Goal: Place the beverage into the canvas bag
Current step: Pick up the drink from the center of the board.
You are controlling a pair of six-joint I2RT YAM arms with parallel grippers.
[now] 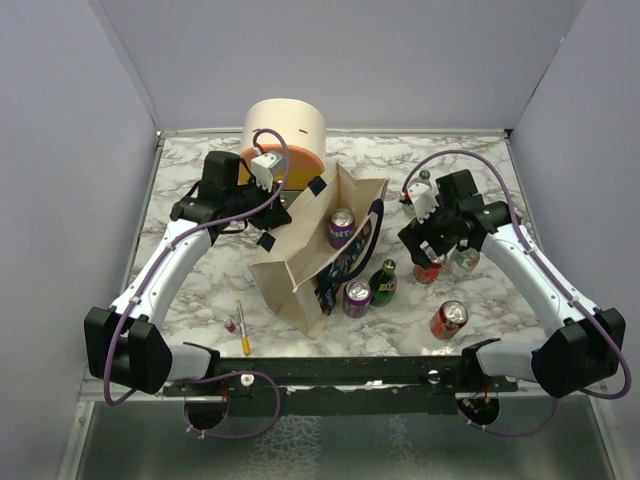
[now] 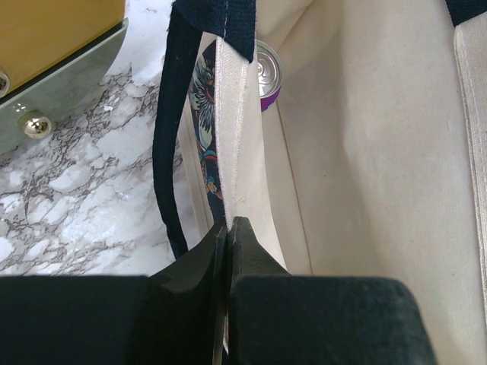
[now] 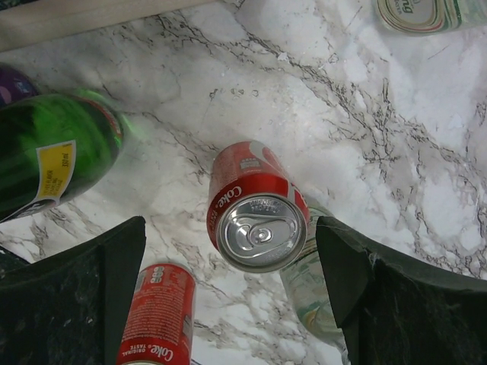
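Left end effector (image 2: 230,226) clamped the canvas bag's (image 1: 300,275) rim; right end effector (image 3: 230,228) hovered spread above a red Coke can (image 3: 247,182), not yet gripped. One purple can (image 1: 341,228) sat inside.

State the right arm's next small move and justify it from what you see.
Probably lower the right gripper straight down around the upright red cola can, then close. Its fingers stand open on either side, above the can, while the left gripper pinches the rim of the canvas bag.
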